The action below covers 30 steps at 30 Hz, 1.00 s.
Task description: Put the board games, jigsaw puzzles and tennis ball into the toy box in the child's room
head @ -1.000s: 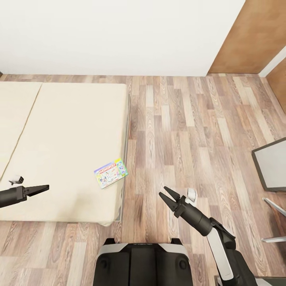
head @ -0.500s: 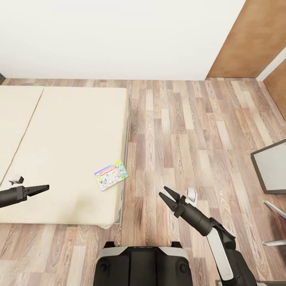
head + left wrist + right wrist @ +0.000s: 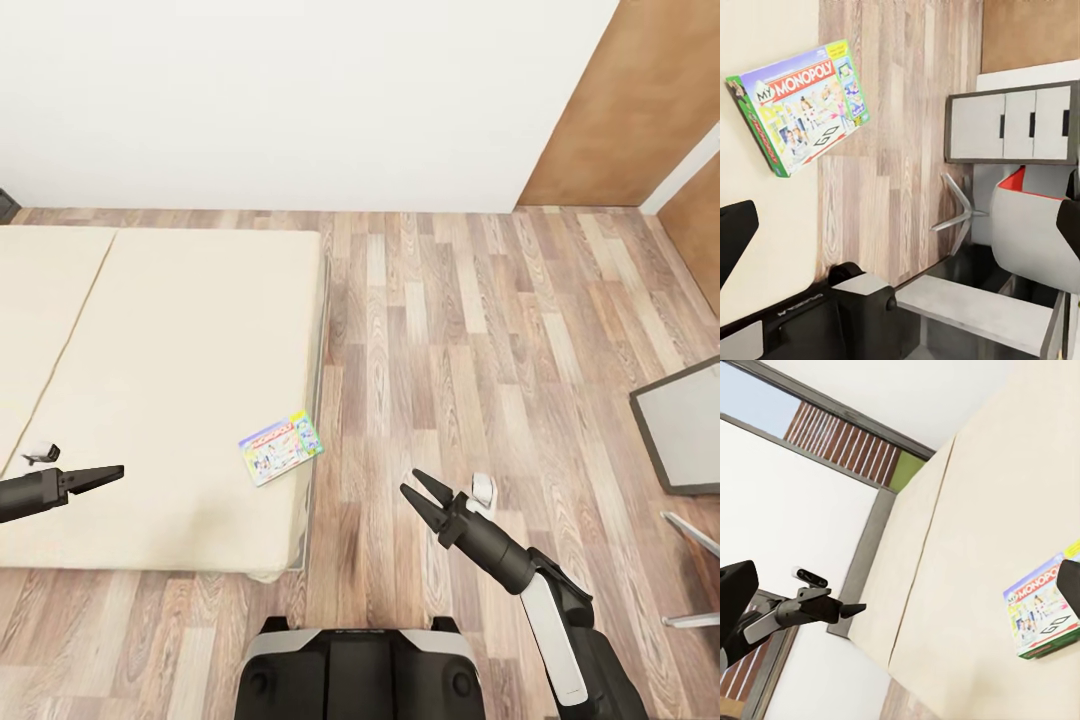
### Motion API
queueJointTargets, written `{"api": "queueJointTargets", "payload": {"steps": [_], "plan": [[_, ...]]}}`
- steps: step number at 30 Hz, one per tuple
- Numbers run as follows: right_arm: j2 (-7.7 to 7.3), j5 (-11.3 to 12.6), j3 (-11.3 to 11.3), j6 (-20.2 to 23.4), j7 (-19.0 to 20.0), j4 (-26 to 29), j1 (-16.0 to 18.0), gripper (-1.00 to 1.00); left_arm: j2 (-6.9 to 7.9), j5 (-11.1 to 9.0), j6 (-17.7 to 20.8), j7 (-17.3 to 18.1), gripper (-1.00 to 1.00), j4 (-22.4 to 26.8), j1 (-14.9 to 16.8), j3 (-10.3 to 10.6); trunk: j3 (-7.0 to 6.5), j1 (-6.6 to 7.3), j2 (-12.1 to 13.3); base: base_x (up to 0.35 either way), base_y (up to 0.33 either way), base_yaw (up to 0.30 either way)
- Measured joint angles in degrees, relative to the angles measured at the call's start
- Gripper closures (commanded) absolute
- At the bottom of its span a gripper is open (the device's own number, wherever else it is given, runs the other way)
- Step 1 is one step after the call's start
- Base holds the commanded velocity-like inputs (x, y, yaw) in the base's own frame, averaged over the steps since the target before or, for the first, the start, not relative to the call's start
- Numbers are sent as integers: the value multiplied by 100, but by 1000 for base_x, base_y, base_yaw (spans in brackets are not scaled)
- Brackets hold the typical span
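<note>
Board game (image 3: 281,447) on bed (image 3: 180,330) edge, between open left tool (image 3: 112,470) and spread, empty right tool (image 3: 418,490)

Even, bright, diffuse light is filling the room, with no glare anywhere. The white wall (image 3: 300,100) is rendering almost featureless. Soft, faint shadows are falling beside the bed (image 3: 180,390) edge on the plank floor (image 3: 480,330) and under the Monopoly box (image 3: 281,447). Everything is staying sharp in the head view; in the wrist views, straight edges are slanting strongly from wide-angle perspective, and the window (image 3: 832,427) is showing pale daylight.
</note>
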<state>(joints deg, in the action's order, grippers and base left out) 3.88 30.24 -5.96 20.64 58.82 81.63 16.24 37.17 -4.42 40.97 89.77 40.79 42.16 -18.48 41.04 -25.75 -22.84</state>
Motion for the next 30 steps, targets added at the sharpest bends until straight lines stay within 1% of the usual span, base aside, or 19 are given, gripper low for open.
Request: {"api": "queueJointTargets", "payload": {"steps": [30], "plan": [[1,-3,0,-8,3,-8,0,-100,0,-5,0,0,-100,0,0,1,-287,0,0,0,0,0]]}}
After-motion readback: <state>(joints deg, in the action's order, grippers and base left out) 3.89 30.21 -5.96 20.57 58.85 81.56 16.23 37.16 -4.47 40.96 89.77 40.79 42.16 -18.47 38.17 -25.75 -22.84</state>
